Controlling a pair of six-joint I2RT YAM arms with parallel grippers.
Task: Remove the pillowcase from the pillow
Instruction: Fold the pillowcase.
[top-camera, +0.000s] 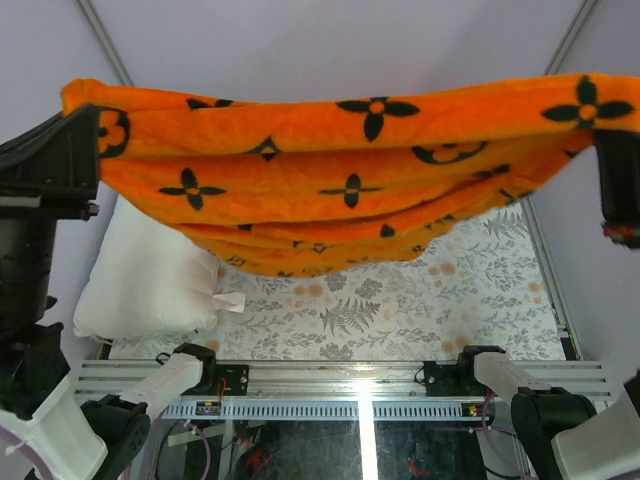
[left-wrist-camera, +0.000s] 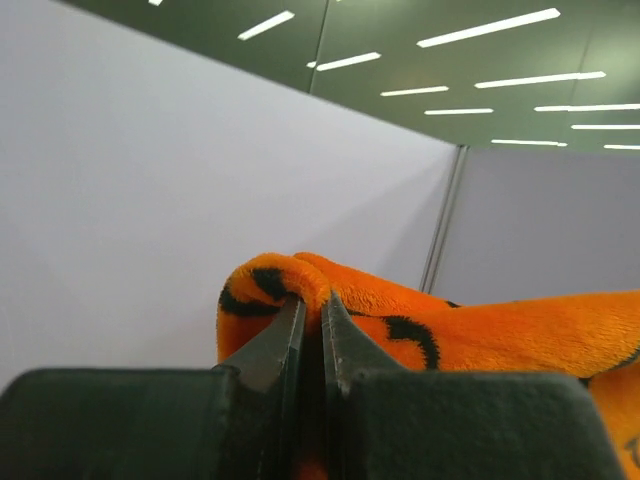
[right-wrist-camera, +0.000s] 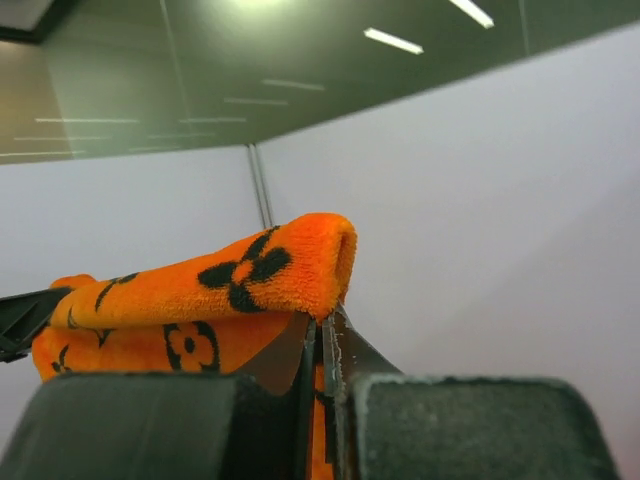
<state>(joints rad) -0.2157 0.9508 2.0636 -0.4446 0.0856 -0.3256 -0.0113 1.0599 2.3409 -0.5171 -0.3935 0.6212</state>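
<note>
The orange pillowcase (top-camera: 340, 185), printed with black motifs, hangs stretched high above the table between both arms and sags in the middle. My left gripper (top-camera: 88, 140) is shut on its left corner (left-wrist-camera: 290, 285). My right gripper (top-camera: 612, 150) is shut on its right corner (right-wrist-camera: 310, 265). In each wrist view the fabric is pinched between the closed jaws, at the left gripper (left-wrist-camera: 313, 300) and at the right gripper (right-wrist-camera: 327, 325). The white pillow (top-camera: 150, 275) lies bare on the table at the left, below the cloth and apart from it.
A floral-patterned covering (top-camera: 450, 300) spreads over the table. A small white tag (top-camera: 228, 301) sticks out at the pillow's right corner. Grey walls enclose the back and sides. The metal rail (top-camera: 350, 380) with the arm bases runs along the near edge.
</note>
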